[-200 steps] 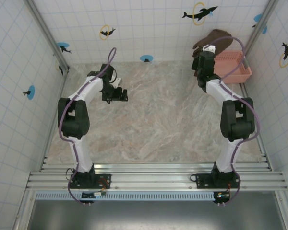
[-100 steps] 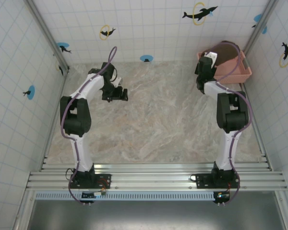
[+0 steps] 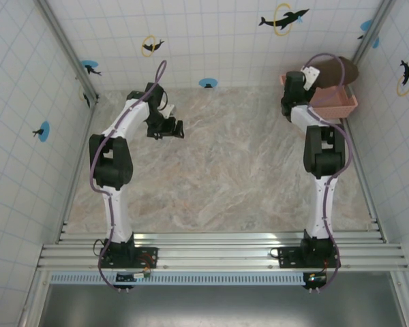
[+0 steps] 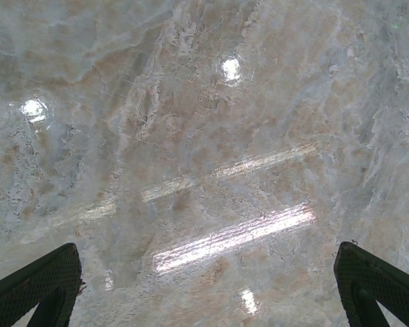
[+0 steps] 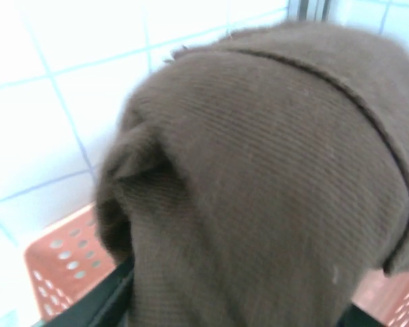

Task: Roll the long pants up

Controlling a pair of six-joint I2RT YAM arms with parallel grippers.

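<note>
The long pants are a bunched dark brown mass held up over the back of the pink mesh basket, against the tiled wall. My right gripper is at the basket's back left corner. In the right wrist view the ribbed brown cloth covers most of the frame, gathered between the fingers of the right gripper, which is opening on the bunch. My left gripper hovers open over bare marble at the far left, nothing between its fingers.
The basket stands in the far right corner against the tiled walls. A metal corner post rises just behind it. Marble tabletop stretches between the two arms. Aluminium rails run along the near edge.
My right gripper has swung right and back over the basket, carrying the brown pants from the basket's left side to its back. The left gripper has shifted slightly farther away.
</note>
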